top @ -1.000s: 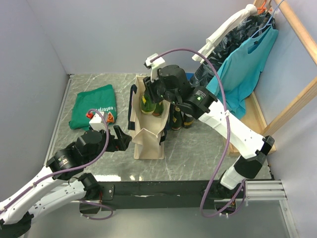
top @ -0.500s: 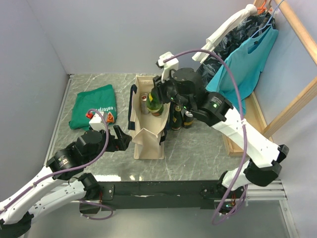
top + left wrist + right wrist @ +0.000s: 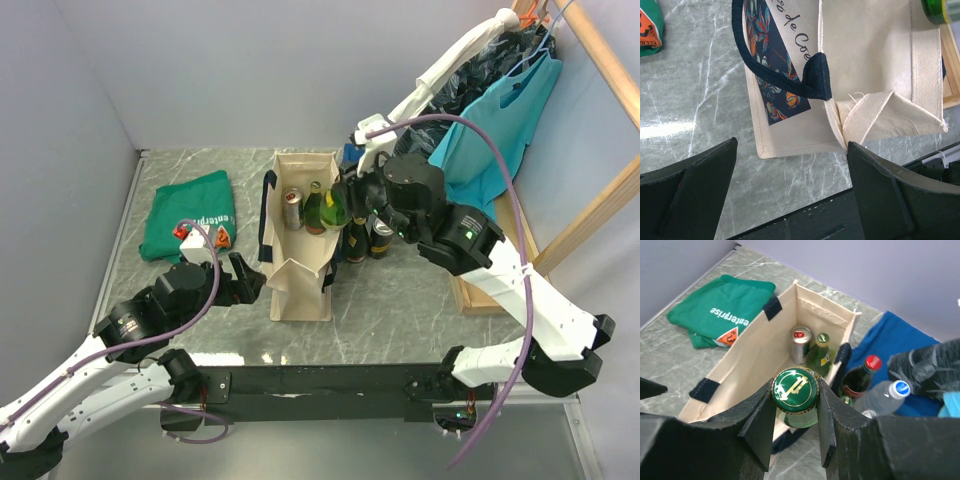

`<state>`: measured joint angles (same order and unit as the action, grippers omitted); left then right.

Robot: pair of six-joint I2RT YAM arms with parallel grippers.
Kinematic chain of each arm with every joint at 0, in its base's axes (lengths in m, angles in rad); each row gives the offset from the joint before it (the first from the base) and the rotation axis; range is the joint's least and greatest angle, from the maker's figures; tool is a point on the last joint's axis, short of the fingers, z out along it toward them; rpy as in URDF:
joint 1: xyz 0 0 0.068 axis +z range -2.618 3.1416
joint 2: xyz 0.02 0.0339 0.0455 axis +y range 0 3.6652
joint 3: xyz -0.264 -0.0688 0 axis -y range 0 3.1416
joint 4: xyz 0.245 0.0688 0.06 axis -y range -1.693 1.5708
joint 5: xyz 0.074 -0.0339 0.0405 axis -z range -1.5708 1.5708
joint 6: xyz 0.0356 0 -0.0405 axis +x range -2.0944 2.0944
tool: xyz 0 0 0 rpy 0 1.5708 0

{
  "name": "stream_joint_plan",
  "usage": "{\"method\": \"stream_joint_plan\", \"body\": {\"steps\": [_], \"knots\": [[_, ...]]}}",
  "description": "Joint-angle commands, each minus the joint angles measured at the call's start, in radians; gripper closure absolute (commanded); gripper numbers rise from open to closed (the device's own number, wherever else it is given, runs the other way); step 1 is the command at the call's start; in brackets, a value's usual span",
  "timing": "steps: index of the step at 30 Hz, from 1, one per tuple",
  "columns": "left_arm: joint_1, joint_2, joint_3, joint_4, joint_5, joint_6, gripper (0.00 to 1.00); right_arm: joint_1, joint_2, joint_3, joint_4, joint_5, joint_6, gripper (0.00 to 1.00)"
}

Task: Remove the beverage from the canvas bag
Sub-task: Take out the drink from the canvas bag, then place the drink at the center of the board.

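The cream canvas bag [image 3: 300,268] with navy handles stands open mid-table; it also shows in the right wrist view [image 3: 747,357] and the left wrist view [image 3: 865,65]. My right gripper [image 3: 340,205] [image 3: 796,390] is shut on the cap of a green glass bottle [image 3: 796,399], held above the bag's right rim [image 3: 334,208]. A silver can [image 3: 292,208] [image 3: 800,342] and a second green bottle [image 3: 313,208] [image 3: 820,354] stand inside the bag. My left gripper [image 3: 243,280] [image 3: 790,200] is open and empty, just left of the bag's near end.
A folded green T-shirt [image 3: 190,215] lies at the left. A red-capped cola bottle [image 3: 862,375], a water bottle [image 3: 885,395] and other bottles [image 3: 367,240] stand right of the bag, on a blue cloth [image 3: 890,345]. Clothes hang on a wooden rack [image 3: 600,200] at the right.
My right gripper has lifted the green bottle out of the bag and carried it right, over the bag's right rim. The left arm has not moved.
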<state>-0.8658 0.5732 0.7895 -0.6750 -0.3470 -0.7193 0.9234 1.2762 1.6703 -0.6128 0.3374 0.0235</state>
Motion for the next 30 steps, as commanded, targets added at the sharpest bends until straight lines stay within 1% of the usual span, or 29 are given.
{"method": "stream_joint_plan", "body": {"steps": [1, 15, 23, 30], "knots": [[-0.004, 0.005, 0.013, 0.011, -0.009, -0.002, 0.04, 0.008, -0.103, 0.006, 0.206, 0.071, -0.014, 1.00], [-0.006, -0.004, 0.014, 0.009, -0.009, -0.006, 0.04, 0.008, -0.235, -0.136, 0.196, 0.179, 0.007, 1.00], [-0.009, -0.015, 0.019, -0.009, -0.038, -0.020, 0.04, 0.008, -0.328, -0.305, 0.211, 0.230, 0.044, 1.00], [-0.012, -0.041, 0.014, 0.002, -0.035, -0.014, 0.04, 0.008, -0.376, -0.464, 0.266, 0.232, 0.070, 1.00]]}}
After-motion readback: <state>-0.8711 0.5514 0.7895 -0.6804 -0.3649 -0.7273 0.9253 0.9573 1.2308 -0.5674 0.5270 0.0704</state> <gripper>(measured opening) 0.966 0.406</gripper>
